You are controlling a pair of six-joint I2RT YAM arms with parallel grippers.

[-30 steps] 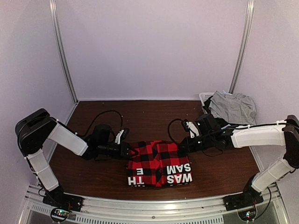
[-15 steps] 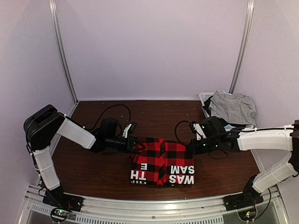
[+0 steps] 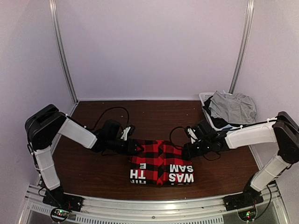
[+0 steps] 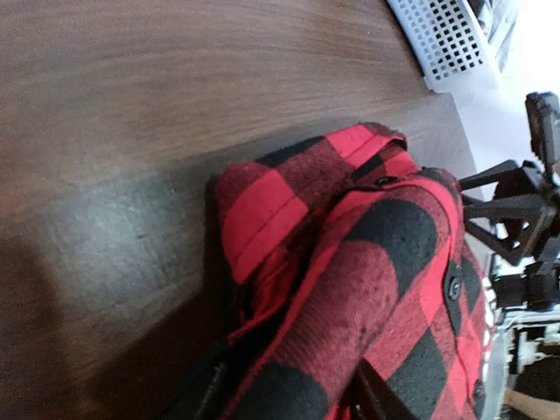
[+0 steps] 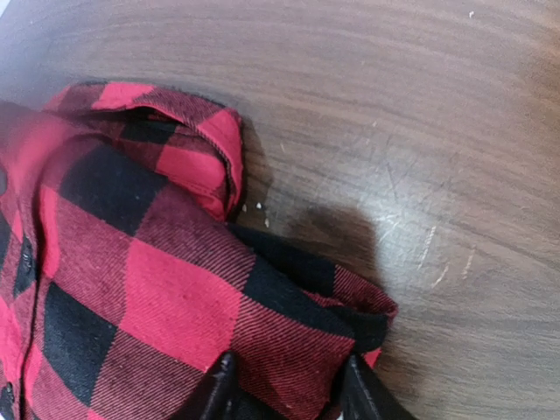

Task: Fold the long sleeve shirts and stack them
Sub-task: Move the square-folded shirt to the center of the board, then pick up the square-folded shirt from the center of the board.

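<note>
A red-and-black check long sleeve shirt (image 3: 161, 161) lies folded on the brown table (image 3: 149, 119), with white letters along its near edge. My left gripper (image 3: 135, 149) sits low at the shirt's far left corner. In the left wrist view its jaws (image 4: 289, 398) stand apart with shirt cloth (image 4: 367, 262) lying loose between them. My right gripper (image 3: 184, 151) is at the far right corner. Its jaws (image 5: 289, 389) are also spread, with the folded corner of the shirt (image 5: 157, 289) resting between them.
A white mesh basket (image 3: 205, 97) stands at the back right with a grey garment (image 3: 231, 107) heaped in it; its corner (image 4: 442, 39) shows in the left wrist view. Purple walls close in the table on three sides.
Both grippers were shut on the shirt's far corners and now have their jaws apart. The far edge of the shirt has settled onto the table, and both arms sit slightly lower.
</note>
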